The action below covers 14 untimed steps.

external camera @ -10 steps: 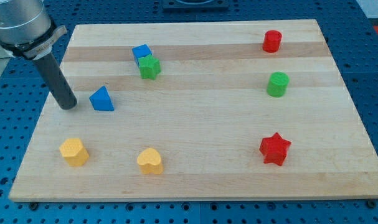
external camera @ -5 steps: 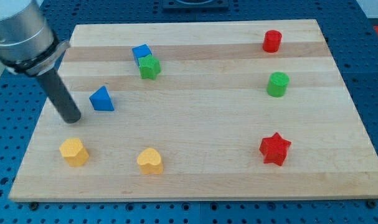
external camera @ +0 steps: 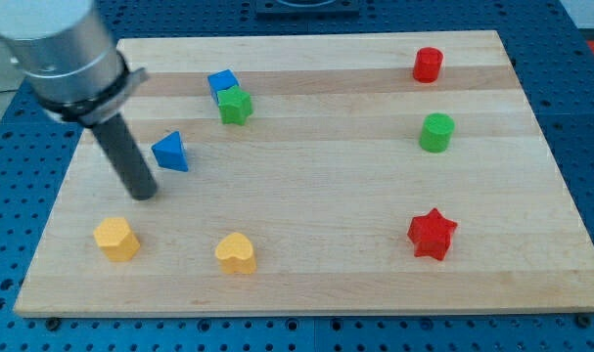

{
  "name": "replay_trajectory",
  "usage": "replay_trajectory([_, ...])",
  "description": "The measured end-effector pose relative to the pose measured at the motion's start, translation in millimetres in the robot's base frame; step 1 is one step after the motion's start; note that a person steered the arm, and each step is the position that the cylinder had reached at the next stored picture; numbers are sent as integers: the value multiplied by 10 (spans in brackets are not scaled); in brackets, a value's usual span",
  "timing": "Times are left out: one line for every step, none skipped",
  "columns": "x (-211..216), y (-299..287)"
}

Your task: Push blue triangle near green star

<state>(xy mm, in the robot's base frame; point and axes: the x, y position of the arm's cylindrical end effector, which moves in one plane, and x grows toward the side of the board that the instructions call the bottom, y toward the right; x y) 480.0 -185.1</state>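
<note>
The small blue triangle (external camera: pixel 170 154) looks light and slidy (no claw here to open or shut), so my tip (external camera: pixel 145 194), near-left of it, should push its near-left side toward the green star (external camera: pixel 235 106).

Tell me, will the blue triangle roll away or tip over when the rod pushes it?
Probably neither. The blue triangle sits flat on the smooth wooden board, so it likely slides rather than rolls. Its slanted sides may make it spin, since my tip sits below-left of it. It looks small and light.

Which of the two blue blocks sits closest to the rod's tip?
The blue triangle, just up-right of my tip. The blue cube sits farther up, touching the green star.
</note>
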Motion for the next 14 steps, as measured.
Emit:
replay_trajectory([-422, 59])
replay_trajectory([-474, 59])
replay_trajectory([-236, 43])
replay_trajectory([157, 36])
replay_trajectory([-221, 31])
replay_trajectory([-625, 28])
replay_trajectory([-659, 195])
replay_trajectory([-769, 212])
replay_trajectory([-913, 212])
replay_trajectory([-914, 212])
replay_trajectory([-937, 213])
replay_trajectory([-1001, 273])
replay_trajectory([-245, 674])
replay_trajectory([-90, 1376])
